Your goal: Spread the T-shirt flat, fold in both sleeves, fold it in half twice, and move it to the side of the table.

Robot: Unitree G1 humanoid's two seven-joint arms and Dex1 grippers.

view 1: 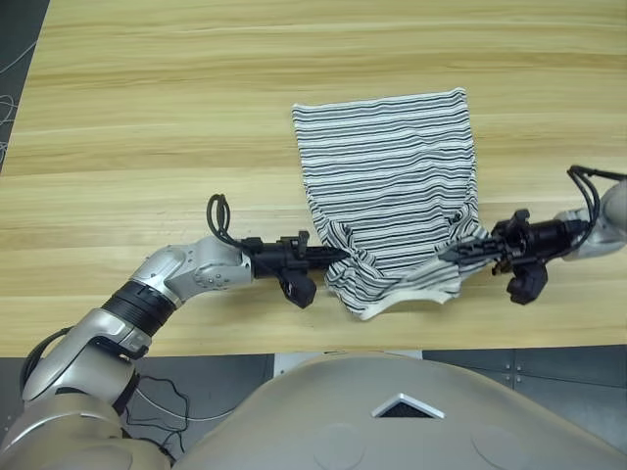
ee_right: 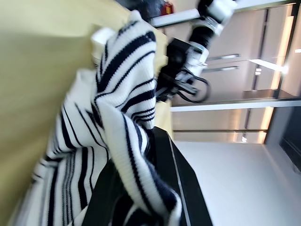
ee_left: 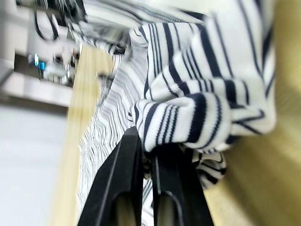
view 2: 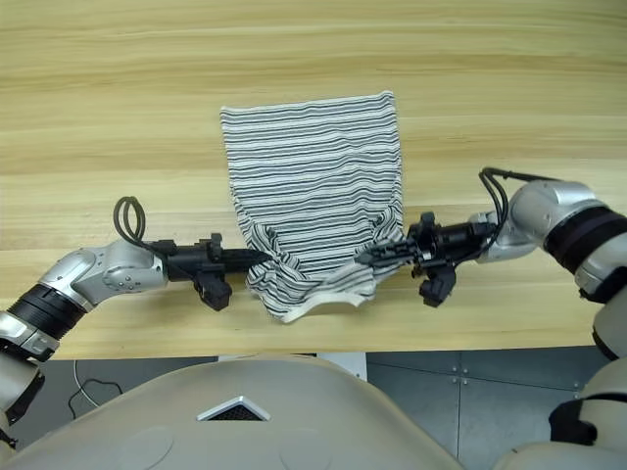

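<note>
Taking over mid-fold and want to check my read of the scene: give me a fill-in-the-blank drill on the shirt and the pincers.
1. The T-shirt on the wooden table is patterned with dark and white ____.
2. The left pincer and the right pincer are both ____ on the cloth.
3. They hold the T-shirt at the edge that lies ____ to the robot.

Missing words: stripes; shut; nearest
</note>
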